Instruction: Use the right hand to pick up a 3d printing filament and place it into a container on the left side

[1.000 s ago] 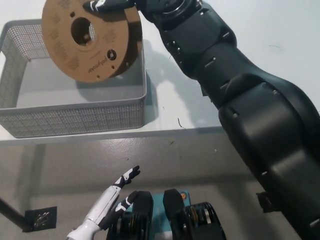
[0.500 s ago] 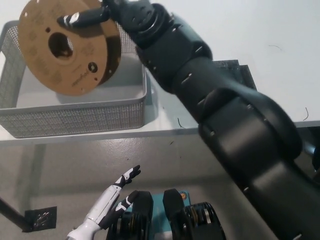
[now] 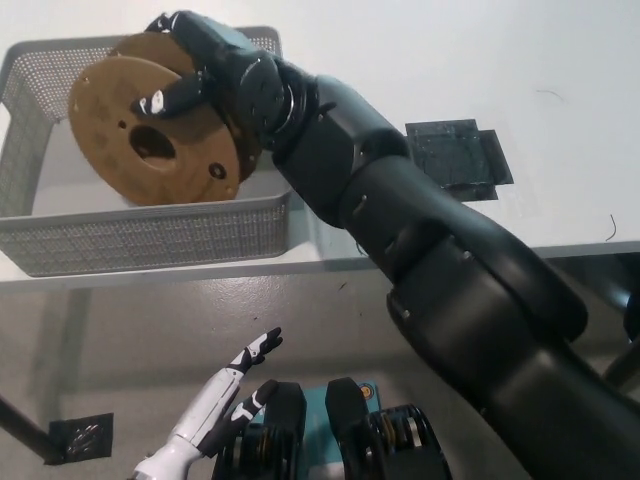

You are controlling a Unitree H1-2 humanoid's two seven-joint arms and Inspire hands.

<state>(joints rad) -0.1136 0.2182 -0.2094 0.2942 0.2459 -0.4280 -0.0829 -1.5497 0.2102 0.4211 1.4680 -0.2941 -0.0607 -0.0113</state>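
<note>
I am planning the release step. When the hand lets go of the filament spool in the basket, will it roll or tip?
The filament spool is round and tilted, so it may tip flat. The mesh basket walls would likely stop any rolling. Its flanges look stiff. The right hand grips it; the left hand rests low.

My right arm [image 3: 420, 250]: glossy black segmented shells, small screws at seams. Right hand [image 3: 200, 70] black, pale fingertip. Left hand [image 3: 215, 400] white, black fingertips.

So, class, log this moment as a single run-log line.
right hand: shut on filament spool | spool: tilted inside mesh basket | left hand: open, low, idle
</note>
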